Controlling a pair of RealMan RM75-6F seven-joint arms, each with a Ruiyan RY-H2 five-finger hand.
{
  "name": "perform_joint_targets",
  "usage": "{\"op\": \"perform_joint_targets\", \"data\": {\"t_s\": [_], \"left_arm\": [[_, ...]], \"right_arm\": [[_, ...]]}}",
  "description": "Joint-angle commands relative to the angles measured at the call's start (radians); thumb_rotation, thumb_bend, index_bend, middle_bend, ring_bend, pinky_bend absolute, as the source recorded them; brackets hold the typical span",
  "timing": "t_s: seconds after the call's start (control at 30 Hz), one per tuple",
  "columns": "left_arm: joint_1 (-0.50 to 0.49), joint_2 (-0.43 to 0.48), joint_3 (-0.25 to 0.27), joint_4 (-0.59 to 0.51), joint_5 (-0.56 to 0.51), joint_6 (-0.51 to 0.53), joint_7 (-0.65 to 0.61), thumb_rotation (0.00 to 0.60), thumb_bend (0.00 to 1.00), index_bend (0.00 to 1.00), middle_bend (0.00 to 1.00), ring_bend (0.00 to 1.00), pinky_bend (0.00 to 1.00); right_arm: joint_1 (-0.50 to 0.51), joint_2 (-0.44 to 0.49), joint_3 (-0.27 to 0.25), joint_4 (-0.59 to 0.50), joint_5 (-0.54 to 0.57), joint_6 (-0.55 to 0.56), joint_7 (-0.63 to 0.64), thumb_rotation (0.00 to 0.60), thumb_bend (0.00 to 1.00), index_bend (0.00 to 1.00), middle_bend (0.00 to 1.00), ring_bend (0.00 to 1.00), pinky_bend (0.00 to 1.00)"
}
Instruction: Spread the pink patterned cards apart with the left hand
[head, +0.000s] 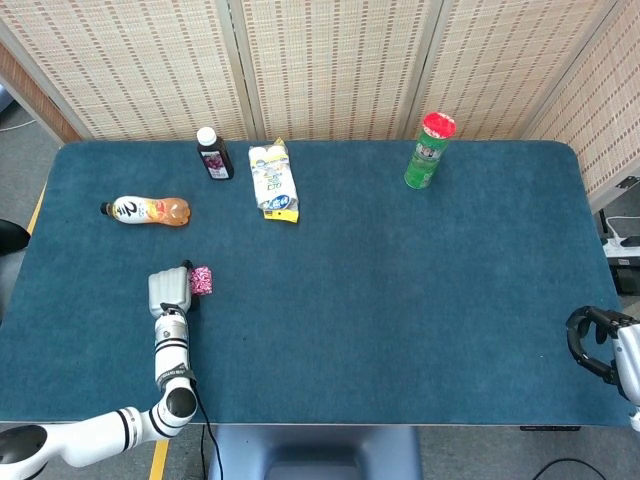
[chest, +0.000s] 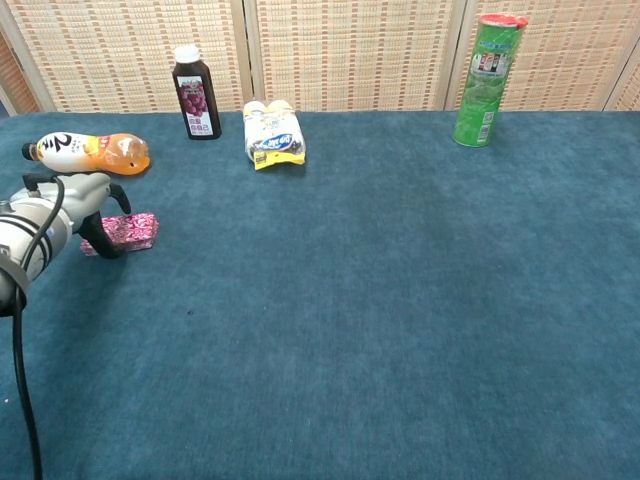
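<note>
We have two cameras on the robot itself. Our head view looks steeply down from high above the near edge, taking in the whole blue worktop (head: 400, 300), the woven screen (head: 330, 60) behind it and strips of floor at both sides. Our chest view sits lower and closer, looking down at a slant across the worktop (chest: 400, 330) toward the same screen (chest: 350, 50). Both share the far row: the orange bottle (head: 145, 210) (chest: 90, 151), dark bottle (head: 213, 154) (chest: 195, 92), white packet (head: 273, 180) (chest: 273, 134) and green can (head: 430, 150) (chest: 487, 80). Only the head view reaches the near right corner.
</note>
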Motion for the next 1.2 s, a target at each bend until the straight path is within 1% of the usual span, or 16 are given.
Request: {"op": "perform_joint_targets", "data": {"t_s": [0.03,0.27,0.47,0.53,0.83,0.93,1.2], "left_arm": [[-0.010,0.012,-0.007,-0.008,-0.027,-0.009,0.022,0.600,0.35,0.26,1.00,1.00,1.00],[-0.032,0.028,-0.012,-0.014,-0.076,-0.021,0.051,0.600,0.35,0.25,1.00,1.00,1.00],[-0.040,0.033,-0.004,-0.021,-0.086,-0.019,0.047,0.600,0.35,0.25,1.00,1.00,1.00],[-0.041,0.034,0.001,-0.023,-0.080,-0.013,0.041,0.600,0.35,0.27,1.00,1.00,1.00],[-0.039,0.036,0.018,-0.030,-0.051,0.006,0.003,0.600,0.35,0.44,1.00,1.00,1.00],[-0.037,0.037,0.023,-0.032,-0.044,0.013,-0.005,0.600,0.35,0.45,1.00,1.00,1.00],[-0.027,0.050,0.034,-0.056,-0.026,0.028,-0.026,0.600,0.35,0.44,1.00,1.00,1.00]], "right_arm": [[0.001,0.000,0.000,-0.001,-0.001,-0.001,0.000,0.600,0.53,0.75,0.65,0.69,0.99],[0.001,-0.001,-0.001,-0.001,-0.002,-0.001,-0.002,0.600,0.53,0.75,0.65,0.69,0.99],[0.001,-0.002,0.000,0.001,-0.002,0.000,0.001,0.600,0.53,0.75,0.65,0.69,0.99],[0.001,-0.003,0.000,0.002,-0.004,0.002,0.000,0.600,0.53,0.75,0.65,0.69,0.99],[0.001,-0.004,0.001,0.003,-0.004,0.004,0.001,0.600,0.53,0.75,0.65,0.70,0.99],[0.001,-0.004,0.001,0.004,-0.003,0.003,0.001,0.600,0.53,0.75,0.65,0.70,0.99],[0.003,-0.003,-0.001,0.003,-0.006,0.000,0.002,0.600,0.53,0.75,0.65,0.69,0.99]]}}
